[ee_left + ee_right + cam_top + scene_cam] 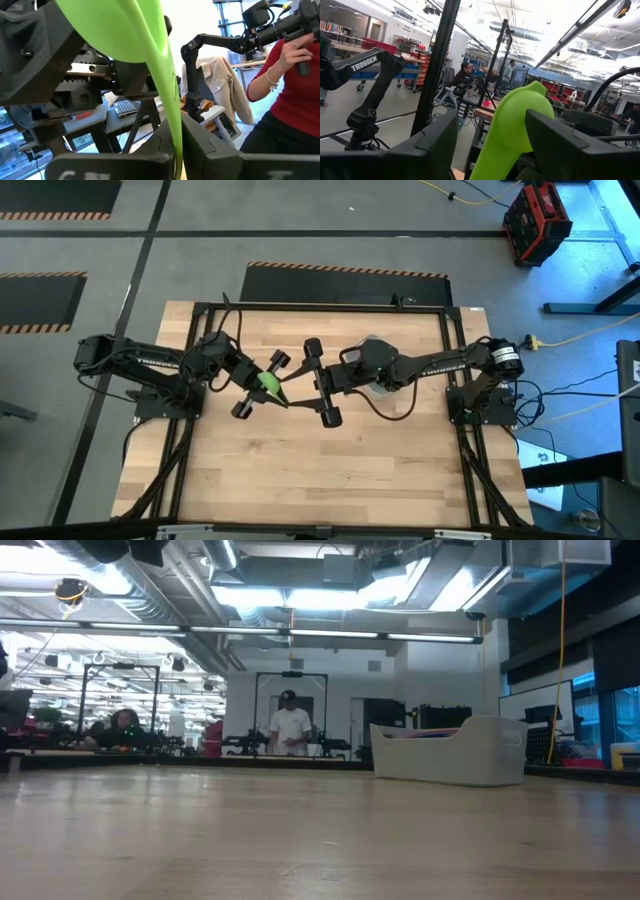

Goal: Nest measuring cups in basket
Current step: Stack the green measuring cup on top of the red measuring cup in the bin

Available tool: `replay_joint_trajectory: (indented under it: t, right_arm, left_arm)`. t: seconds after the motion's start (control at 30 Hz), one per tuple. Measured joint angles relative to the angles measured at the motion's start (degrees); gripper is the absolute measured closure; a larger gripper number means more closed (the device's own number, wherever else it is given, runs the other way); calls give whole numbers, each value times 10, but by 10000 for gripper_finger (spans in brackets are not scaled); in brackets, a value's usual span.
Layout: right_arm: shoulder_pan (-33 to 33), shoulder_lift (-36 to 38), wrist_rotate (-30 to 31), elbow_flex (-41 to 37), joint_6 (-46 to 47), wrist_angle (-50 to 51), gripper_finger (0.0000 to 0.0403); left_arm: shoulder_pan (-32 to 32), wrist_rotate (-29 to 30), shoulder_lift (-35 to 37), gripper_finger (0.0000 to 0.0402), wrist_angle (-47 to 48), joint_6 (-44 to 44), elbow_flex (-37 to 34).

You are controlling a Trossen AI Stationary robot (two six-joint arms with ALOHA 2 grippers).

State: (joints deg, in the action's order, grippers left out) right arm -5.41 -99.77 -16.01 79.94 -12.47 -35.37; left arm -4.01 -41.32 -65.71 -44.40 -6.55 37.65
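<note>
Above the worktop's [300, 480] middle, the left hand [262, 385] pinches the green measuring cup's [269, 383] handle. The right hand [322, 383], partly open at its three o'clock, reaches in. The basket [450, 751] lies further toward three o'clock, nearer the right arm.

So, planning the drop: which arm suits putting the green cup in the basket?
Right: the basket sits under that arm, and the open right gripper straddles the green cup the left gripper holds.

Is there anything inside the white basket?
From the low view, the basket shows a strip of purple and red just over its dipped rim, probably cups. Its walls hide everything lower. From above, the right arm covers most of it.
</note>
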Motion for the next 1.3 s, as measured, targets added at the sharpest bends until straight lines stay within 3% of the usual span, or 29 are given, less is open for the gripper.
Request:
replay_joint_trajectory:
  t: [0.33,0.57,0.73,1.07,1.3]
  right_arm:
    - [0,0,-1,0,0,1,155]
    - [0,0,-2,0,4,13,84]
    - [0,13,-2,0,78,38,52]
    - [18,179,1,0,34,362,50]
    - [37,292,1,0,32,566,50]
  left_arm:
    - [0,0,0,398,1,0,0]
    - [0,0,0,398,2,1,0]
    - [0,-1,0,398,2,2,0]
    - [0,1,-2,399,1,-3,0]
    - [-7,8,-72,400,12,-14,61]
